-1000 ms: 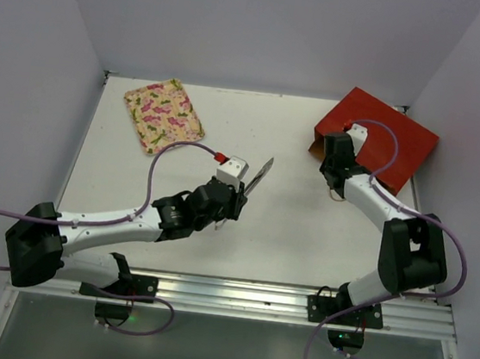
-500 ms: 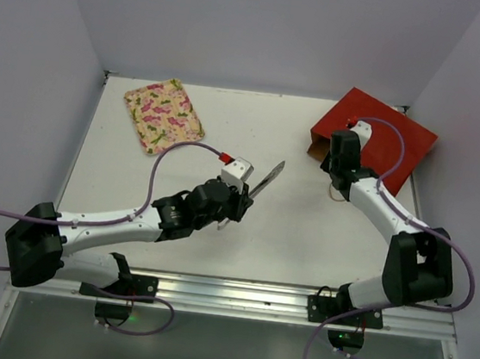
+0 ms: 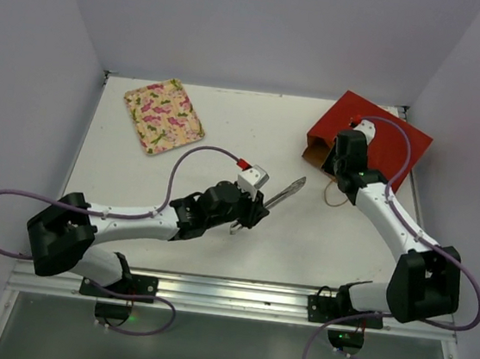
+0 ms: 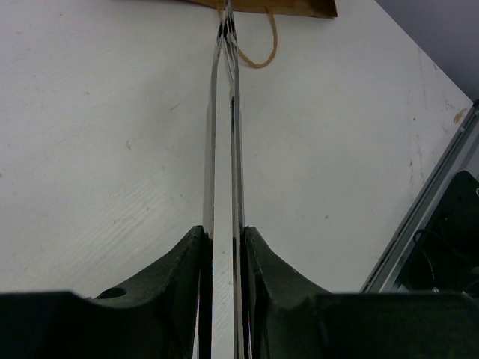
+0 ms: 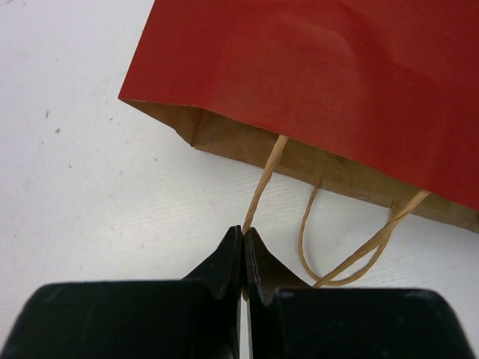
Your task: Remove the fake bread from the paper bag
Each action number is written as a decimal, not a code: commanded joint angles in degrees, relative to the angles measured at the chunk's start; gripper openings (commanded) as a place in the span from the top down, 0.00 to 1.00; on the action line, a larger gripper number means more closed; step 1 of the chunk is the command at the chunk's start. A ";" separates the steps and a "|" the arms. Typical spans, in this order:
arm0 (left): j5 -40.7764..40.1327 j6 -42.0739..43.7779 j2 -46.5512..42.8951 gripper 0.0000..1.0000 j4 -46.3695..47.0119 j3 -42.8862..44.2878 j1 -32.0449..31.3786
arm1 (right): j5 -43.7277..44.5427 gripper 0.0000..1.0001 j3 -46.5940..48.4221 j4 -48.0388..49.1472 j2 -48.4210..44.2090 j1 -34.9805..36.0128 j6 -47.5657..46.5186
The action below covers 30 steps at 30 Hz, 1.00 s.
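Bag at the far right, its handle pinched, and tongs brought closer.
The bag [image 3: 383,139] is laid flat at the far right of the table [image 3: 254,129], with its mouth turned toward the centre; it has been swung slightly since a second ago. One cord handle [image 5: 263,179] is clamped between the closed fingers of the right gripper [image 5: 244,238]. The tongs [image 3: 284,191], squeezed together in the left gripper [image 4: 223,241], have been carried rightward, and their tips are now near the mouth.

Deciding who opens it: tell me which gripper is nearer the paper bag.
Right. The right gripper is at the mouth of the paper bag, shut on its cord handle. The left gripper, holding tongs, is mid-table, apart from the bag.
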 commanded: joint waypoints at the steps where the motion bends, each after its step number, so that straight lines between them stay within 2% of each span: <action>1: 2.35 -0.60 0.78 0.68 5.56 0.92 -0.11 | -2.31 1.00 2.75 -1.34 -2.36 0.13 -0.31; 3: 2.79 -0.86 1.40 0.62 5.91 0.83 -0.11 | -3.18 1.00 2.49 -1.08 -2.98 0.05 -0.66; 8: 2.88 -1.48 2.80 0.56 7.05 1.09 -0.02 | -3.98 1.00 1.52 -0.98 -5.00 0.05 -0.84; 15: 0.42 -5.25 5.53 0.54 6.71 3.29 0.24 | -4.24 1.00 0.20 -1.42 -7.37 0.05 -0.84; 19: 1.73 -8.68 8.33 0.53 7.76 5.13 1.65 | -4.42 1.00 -0.85 -1.16 -8.95 0.13 -0.66; 30: 19.22 -18.44 20.11 0.52 17.68 11.98 7.89 | -4.16 1.00 -2.96 -0.46 -10.98 0.05 -0.75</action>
